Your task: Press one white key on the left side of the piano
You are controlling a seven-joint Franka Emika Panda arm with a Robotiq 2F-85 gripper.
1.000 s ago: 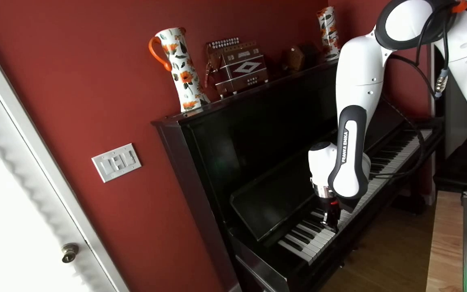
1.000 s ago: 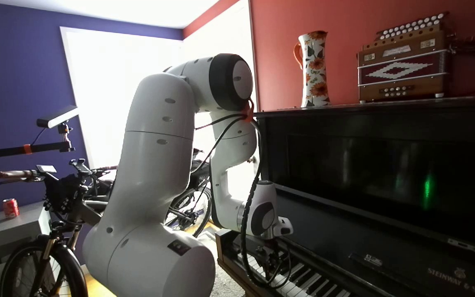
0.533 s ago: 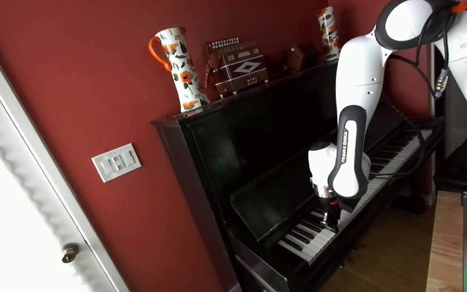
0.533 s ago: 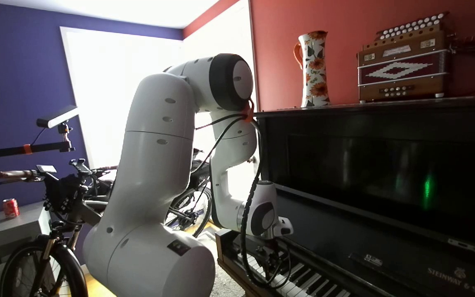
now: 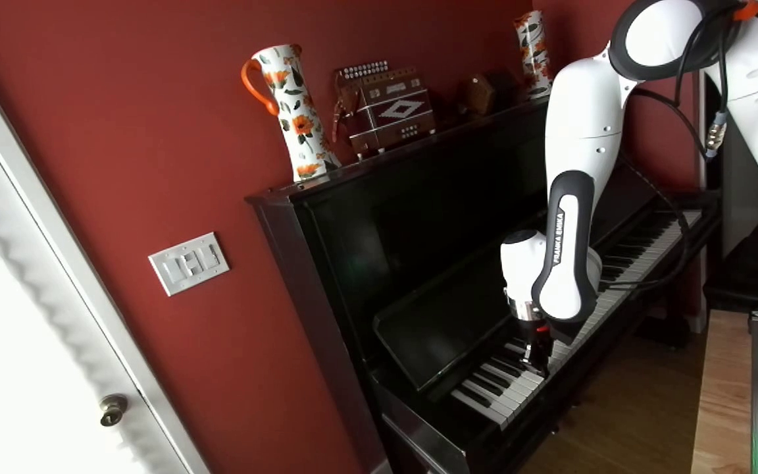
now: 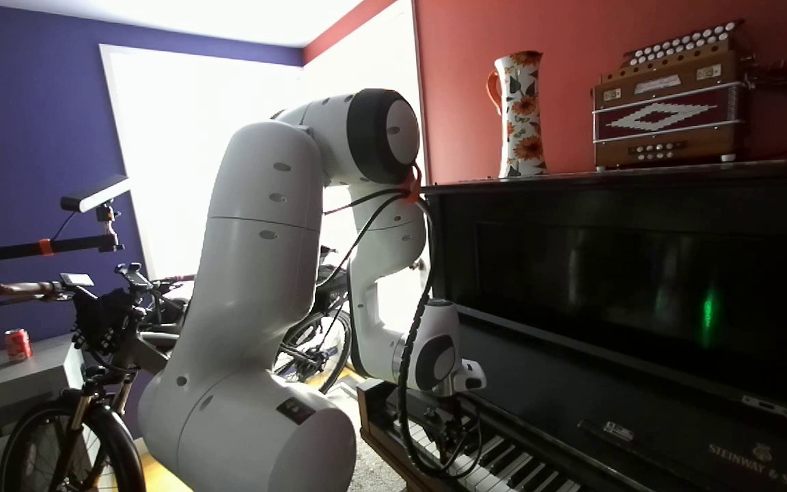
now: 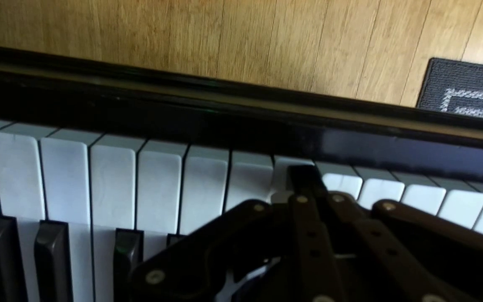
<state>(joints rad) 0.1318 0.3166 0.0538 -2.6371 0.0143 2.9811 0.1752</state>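
The black upright piano (image 5: 366,243) stands against the red wall; it also shows in an exterior view (image 6: 626,273). Its row of white and black keys runs along the front, and its black front rail (image 7: 183,121) crosses the wrist view. My gripper (image 5: 540,372) points down at the keys near the piano's left end. In the wrist view my gripper (image 7: 306,174) is shut and empty, fingertips together. The tips are on the front part of one white key (image 7: 281,174), which looks sunk below its neighbours. The tips and fingers hide much of that key.
A flowered pitcher (image 5: 297,118), an accordion (image 5: 395,108) and a flowered vase (image 5: 532,56) stand on the piano top. A black cable (image 6: 407,383) loops beside the wrist. Bicycles (image 6: 93,424) stand behind the arm. A dark mat (image 7: 468,88) lies on the wooden floor.
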